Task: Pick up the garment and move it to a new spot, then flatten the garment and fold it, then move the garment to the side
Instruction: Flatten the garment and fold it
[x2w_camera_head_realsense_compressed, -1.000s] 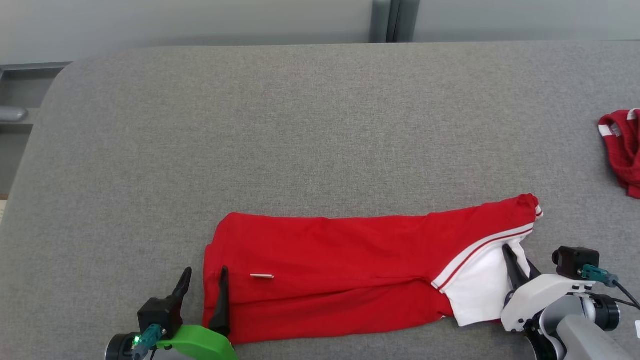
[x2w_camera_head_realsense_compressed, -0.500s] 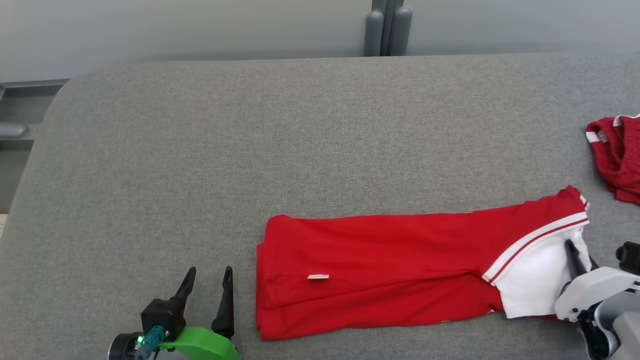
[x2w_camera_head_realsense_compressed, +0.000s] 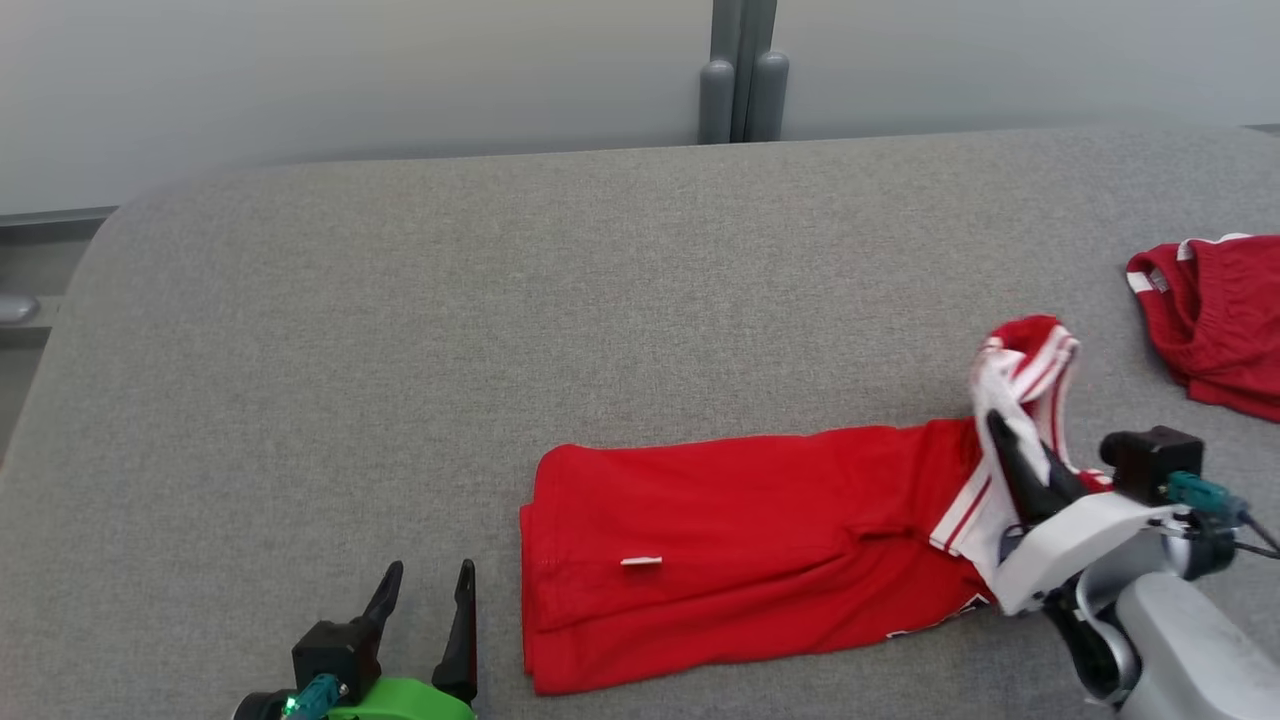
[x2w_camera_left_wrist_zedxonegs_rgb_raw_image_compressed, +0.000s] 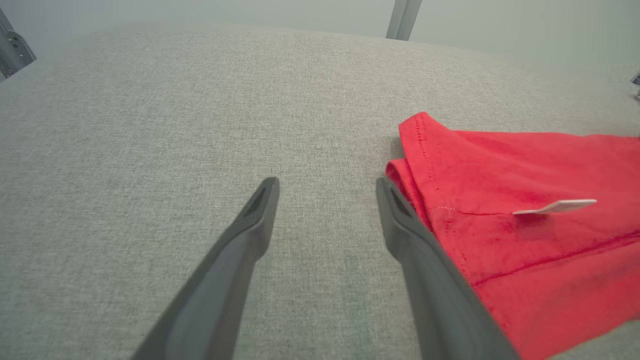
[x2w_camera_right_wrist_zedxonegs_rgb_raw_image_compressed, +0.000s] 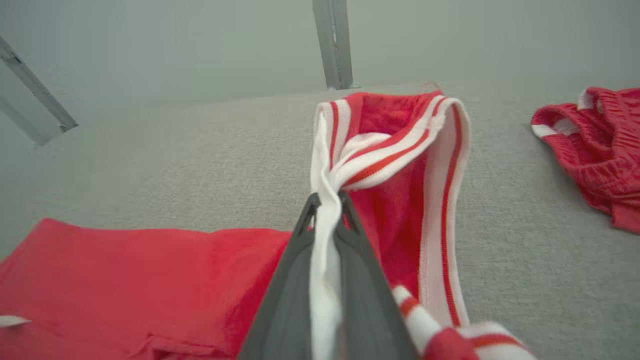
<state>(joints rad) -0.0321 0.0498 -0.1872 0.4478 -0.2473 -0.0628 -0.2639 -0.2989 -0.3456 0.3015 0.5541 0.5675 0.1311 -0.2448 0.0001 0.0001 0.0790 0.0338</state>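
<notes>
Right jaws pinch garment (x2w_camera_head_realsense_compressed: 740, 540) by striped end, held up at right | left jaws spread, empty, lower left beside hem | garment lies lower centre on surface (x2w_camera_head_realsense_compressed: 400, 300) | advice: carry end leftward, low; align edges before release

- Left gripper (x2w_camera_head_realsense_compressed: 432, 567) sat near left, fingers spread wide (holding nothing).
- Right gripper (x2w_camera_head_realsense_compressed: 995, 425), near right, pointed up and away, clamped on the garment (x2w_camera_head_realsense_compressed: 750, 530).

A broad grey fabric surface (x2w_camera_head_realsense_compressed: 400, 300) lies open across its left half and far side. A long folded red garment with white trim (x2w_camera_head_realsense_compressed: 750, 540) blocks the near right, a crumpled red-and-white cloth (x2w_camera_head_realsense_compressed: 1215, 330) the right edge, with grey posts (x2w_camera_head_realsense_compressed: 740, 95) rising behind.
</notes>
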